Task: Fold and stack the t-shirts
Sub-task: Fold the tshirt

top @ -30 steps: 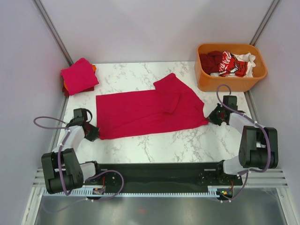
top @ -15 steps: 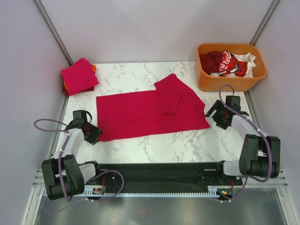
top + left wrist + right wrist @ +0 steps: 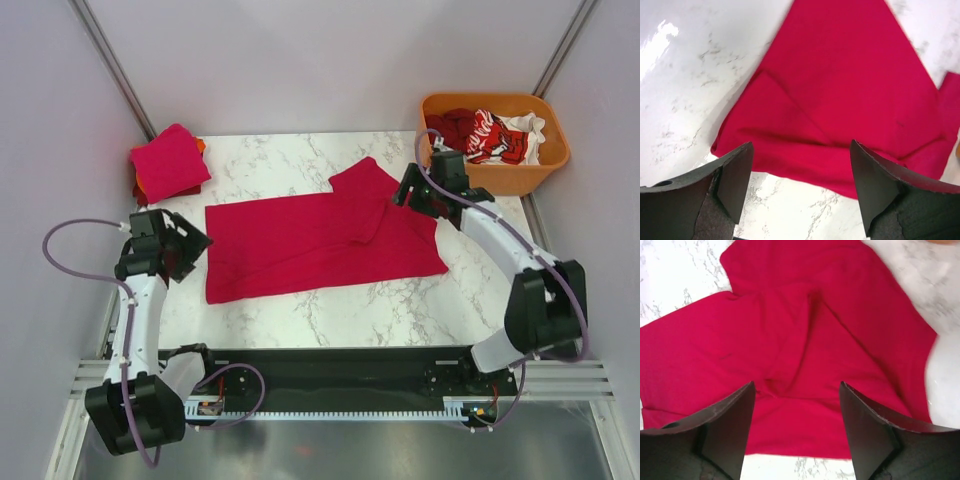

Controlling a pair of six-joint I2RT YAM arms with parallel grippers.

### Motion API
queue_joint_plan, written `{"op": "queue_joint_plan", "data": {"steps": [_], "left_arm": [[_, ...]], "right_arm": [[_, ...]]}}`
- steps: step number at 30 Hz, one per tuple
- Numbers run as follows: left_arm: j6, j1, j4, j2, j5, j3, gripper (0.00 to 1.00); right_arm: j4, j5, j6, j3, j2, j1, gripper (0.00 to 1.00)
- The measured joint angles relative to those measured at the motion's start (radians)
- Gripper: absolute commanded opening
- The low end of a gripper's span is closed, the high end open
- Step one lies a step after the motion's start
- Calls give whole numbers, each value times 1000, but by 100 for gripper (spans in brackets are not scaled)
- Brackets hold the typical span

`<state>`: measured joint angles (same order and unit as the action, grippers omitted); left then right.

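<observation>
Lying beneath right gripper: crimson t-shirt

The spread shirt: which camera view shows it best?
The top external view: the whole shirt is there, with all its edges visible. The left wrist view shows most of it, with a fold. The right wrist view shows most of it, with the creased sleeve end.
</observation>
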<state>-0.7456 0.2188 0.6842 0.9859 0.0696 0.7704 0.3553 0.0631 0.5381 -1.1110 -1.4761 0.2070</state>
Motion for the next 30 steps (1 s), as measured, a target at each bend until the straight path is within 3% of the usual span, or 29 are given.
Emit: {"op": "queue_joint_plan", "data": {"steps": [5,11,17,21,30], "left_arm": [[163,-1,27,-21,47,123,83],[220,-45,88,-91,39,106,84],[224,-47,92,-119,37,68,83],[228,-47,92,-128,37,66,83],[232,-47,92,-130,36,66,82]], "right_arm": [[5,21,-10,-180,-246,29,68],[36,23,-20,-335,-472,48,63],[64,14,-21,-411,-576,79,59],[72,10,-25,-449,-623,92,51],[90,-41,-39,-467,-650,91,57]]}}
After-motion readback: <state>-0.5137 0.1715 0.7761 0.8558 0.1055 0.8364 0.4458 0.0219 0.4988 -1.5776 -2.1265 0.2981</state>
